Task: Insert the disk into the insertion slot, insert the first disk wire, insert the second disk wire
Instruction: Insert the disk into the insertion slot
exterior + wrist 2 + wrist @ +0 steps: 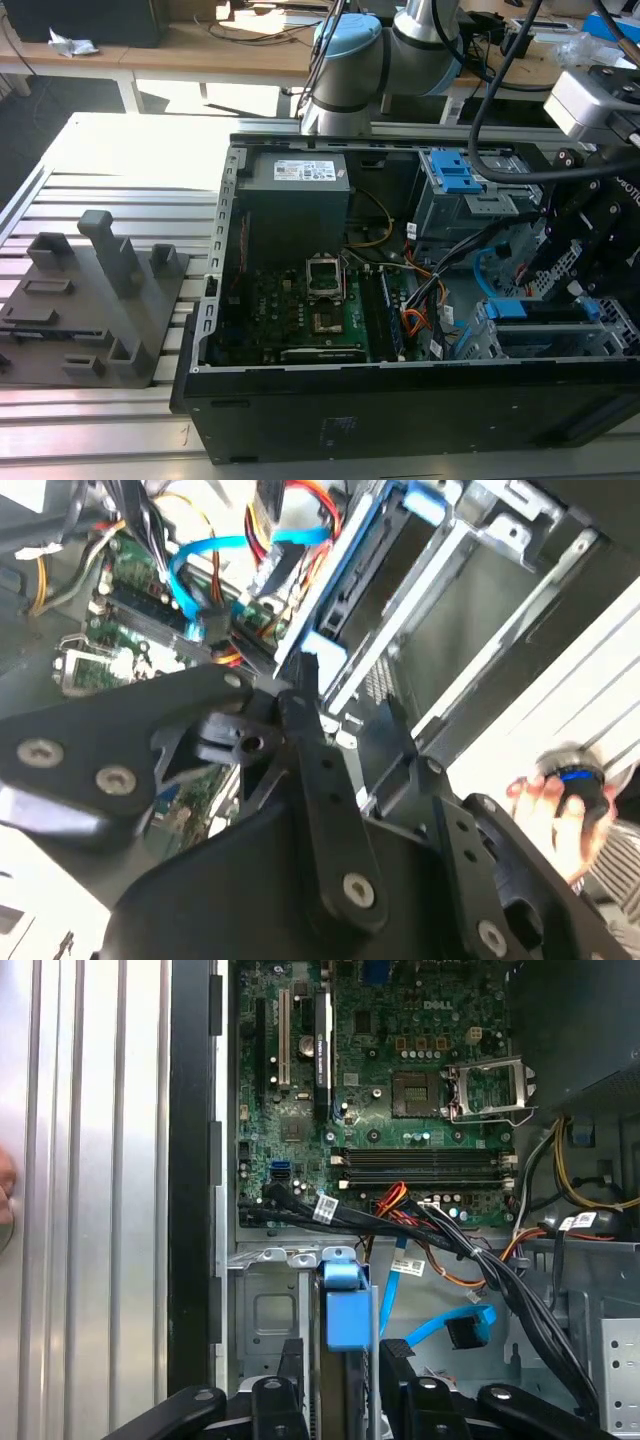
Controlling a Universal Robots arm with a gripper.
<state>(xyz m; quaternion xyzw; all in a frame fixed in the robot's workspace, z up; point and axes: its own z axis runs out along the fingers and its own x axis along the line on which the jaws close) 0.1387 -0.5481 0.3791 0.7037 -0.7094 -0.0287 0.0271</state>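
Gripper [342, 1365] is part open around the one disk [346, 1310] in the insertion slot [262, 1310]; at the exterior view's left, one second disk wire [440, 1322] and one black cable bundle [470, 1255] lie near

Black cable bundle [500, 1278] and light-blue cable [440, 1322] close beside the insertion slot [265, 1310]; open room over motherboard [380, 1090].

white label [305, 171] on power supply [295, 215], its print not legible
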